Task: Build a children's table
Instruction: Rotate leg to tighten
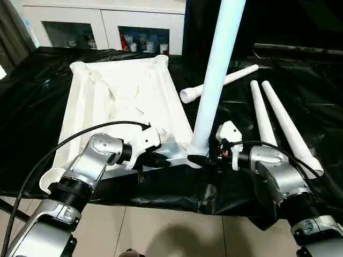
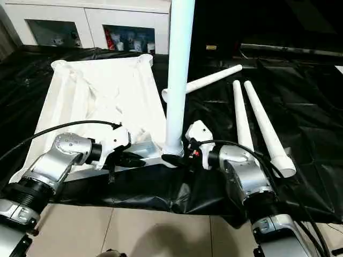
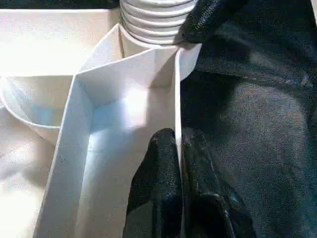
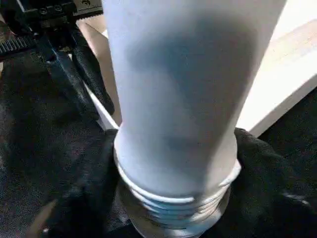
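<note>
The tabletop (image 1: 120,101) lies underside up on the black sheet (image 1: 300,75), left of three loose legs (image 1: 281,120). A fourth leg (image 1: 214,80) stands upright in the tabletop's near right corner socket. The left gripper (image 1: 155,159) sits at the tabletop's near edge, left of that socket; the right gripper (image 1: 214,155) sits right of it.
</note>
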